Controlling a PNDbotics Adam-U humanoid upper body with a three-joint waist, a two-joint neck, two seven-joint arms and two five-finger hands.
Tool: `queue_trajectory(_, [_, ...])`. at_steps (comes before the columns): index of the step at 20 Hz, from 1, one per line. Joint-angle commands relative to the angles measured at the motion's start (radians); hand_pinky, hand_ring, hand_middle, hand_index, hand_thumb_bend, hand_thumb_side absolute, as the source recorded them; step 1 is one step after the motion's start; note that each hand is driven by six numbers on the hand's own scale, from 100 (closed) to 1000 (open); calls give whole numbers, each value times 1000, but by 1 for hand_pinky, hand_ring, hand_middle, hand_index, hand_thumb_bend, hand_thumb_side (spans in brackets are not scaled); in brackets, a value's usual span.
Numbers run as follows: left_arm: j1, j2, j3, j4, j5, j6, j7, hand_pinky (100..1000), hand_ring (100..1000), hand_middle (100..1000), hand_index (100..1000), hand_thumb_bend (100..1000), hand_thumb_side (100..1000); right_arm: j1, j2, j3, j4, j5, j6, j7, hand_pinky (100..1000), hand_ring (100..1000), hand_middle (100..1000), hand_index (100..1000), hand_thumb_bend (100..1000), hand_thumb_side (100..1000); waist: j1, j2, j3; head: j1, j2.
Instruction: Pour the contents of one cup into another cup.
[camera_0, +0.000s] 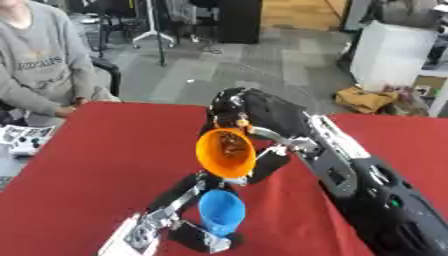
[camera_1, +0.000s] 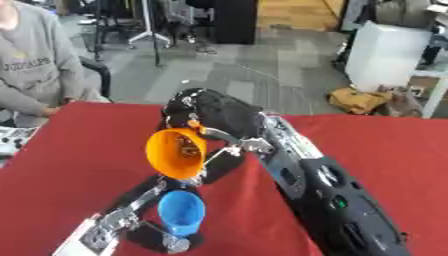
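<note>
Orange cup (camera_0: 226, 151): held tipped by the right robot hand (camera_0: 262, 134), above the blue cup (camera_0: 220, 211).
Blue cup: gripped by the left robot hand (camera_0: 194, 227), over the table (camera_0: 105, 160).
Handling: both judged light, rigid, smooth; side-wall grip advised.

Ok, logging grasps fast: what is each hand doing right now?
Left hand: closed on the blue cup, held upright.
Right hand: closed on the orange cup, tipped over the blue one.
</note>
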Motion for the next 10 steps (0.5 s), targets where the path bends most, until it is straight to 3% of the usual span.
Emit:
queue_trajectory(1, [-24,-6,7,2,-10,-11,5,259,335,323,591,414,100,-22,3,-3,4,61,-6,-47,614,545,358,343,100,520,2,-20,-1,3,-14])
queue_trajectory(5, [-20,-5,7,4,-15,-16,-2,263,338,326,594,451,100,-20,4,-1,11,128,-17,-100,616,545,360,359,100,525,3,-20,-2,5,-14])
queue_trajectory(10, [-14,0,8,-3,-8,-15,-16,264,339,326,595,472,100,-20,-1,0,22,201,-19,-159,618,544,299,372,100,527,4,-20,-1,6,-15])
